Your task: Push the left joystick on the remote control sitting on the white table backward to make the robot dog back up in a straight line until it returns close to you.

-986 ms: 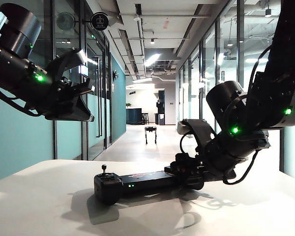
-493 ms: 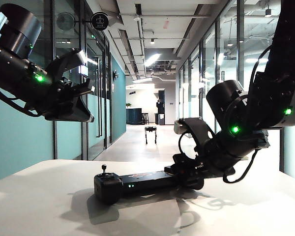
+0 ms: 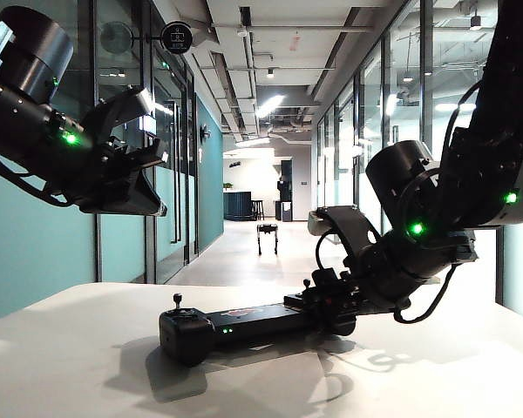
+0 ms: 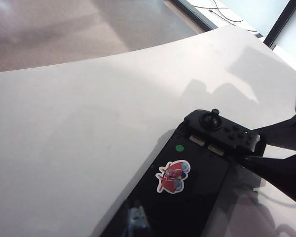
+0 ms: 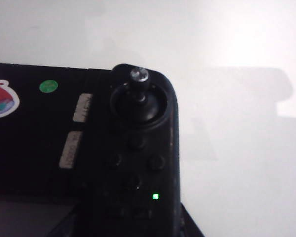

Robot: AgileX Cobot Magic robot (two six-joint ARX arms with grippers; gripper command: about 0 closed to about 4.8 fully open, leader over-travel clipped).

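Exterior view: remote (image 3: 244,324) lies flat on table (image 3: 70,366), long side across the picture. Left joystick (image 3: 176,300) stands upright on its left end, nothing touching it. Left gripper (image 3: 150,165) hangs high over the table's left side, well apart from the remote; finger state cannot be told. Right gripper (image 3: 329,306) is low at the remote's right end, beside the right stick (image 3: 307,283). Dog (image 3: 268,235) stands far down the corridor floor, small, roughly centre.

Left wrist view: looks down on the remote with red sticker (image 4: 172,176) on the flat middle. Two dark fingers (image 4: 281,170) of the right gripper come in at the far end, apart from each other, tips at the corner of that end; gripping or only touching cannot be told.

Right wrist view: close on the right end, right stick upright in its round well, green light (image 5: 155,196) lit below the buttons. Own fingers not clear here.
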